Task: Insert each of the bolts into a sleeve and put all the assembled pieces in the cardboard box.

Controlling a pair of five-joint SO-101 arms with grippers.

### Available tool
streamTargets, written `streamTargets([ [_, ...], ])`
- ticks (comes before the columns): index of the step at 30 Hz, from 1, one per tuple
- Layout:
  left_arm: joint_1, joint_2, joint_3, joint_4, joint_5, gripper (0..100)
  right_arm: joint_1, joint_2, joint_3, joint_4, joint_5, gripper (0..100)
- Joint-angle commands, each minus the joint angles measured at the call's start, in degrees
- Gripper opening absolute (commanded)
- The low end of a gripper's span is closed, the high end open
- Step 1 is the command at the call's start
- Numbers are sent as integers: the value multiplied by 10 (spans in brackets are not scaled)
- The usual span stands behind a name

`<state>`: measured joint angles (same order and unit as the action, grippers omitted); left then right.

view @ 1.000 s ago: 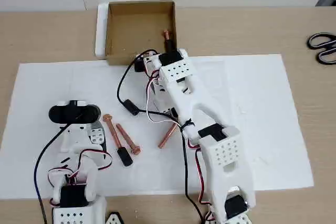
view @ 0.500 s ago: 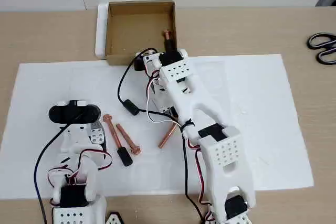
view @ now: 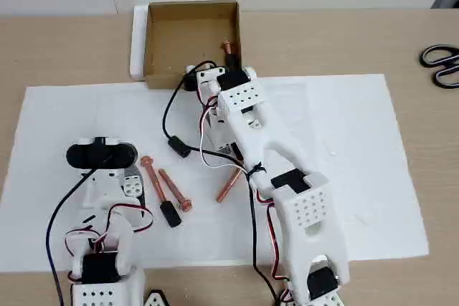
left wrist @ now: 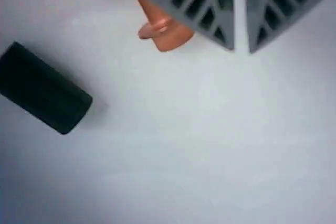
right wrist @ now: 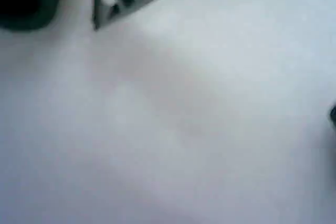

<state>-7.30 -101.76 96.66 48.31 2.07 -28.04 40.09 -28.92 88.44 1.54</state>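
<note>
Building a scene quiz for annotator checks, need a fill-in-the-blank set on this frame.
1. ___ copper bolts lie loose on the white paper.
2. The sleeve lying next to them is ___ in colour.
3. The scissors lie on the bare table at the high view's ___ edge.

Missing words: three; black; right.

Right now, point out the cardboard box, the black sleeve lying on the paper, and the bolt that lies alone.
cardboard box [view: 186, 34], high view, bare floor inside.
black sleeve [view: 170, 213], high view, middle of its body.
lone bolt [view: 229, 185], high view, middle of its shank.
</note>
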Motion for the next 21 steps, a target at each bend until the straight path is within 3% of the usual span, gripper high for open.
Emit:
streamTargets([
  [1,-4,-2,-2,-9,2,6,-1,7,-6,-23,-3,110],
  [5,-4,-2,-2,-9,2,6,-1,12,-6,-22,-3,2],
  [21,-4,-2,-2,-10,2,6,0,-144,-6,-17,1,5],
])
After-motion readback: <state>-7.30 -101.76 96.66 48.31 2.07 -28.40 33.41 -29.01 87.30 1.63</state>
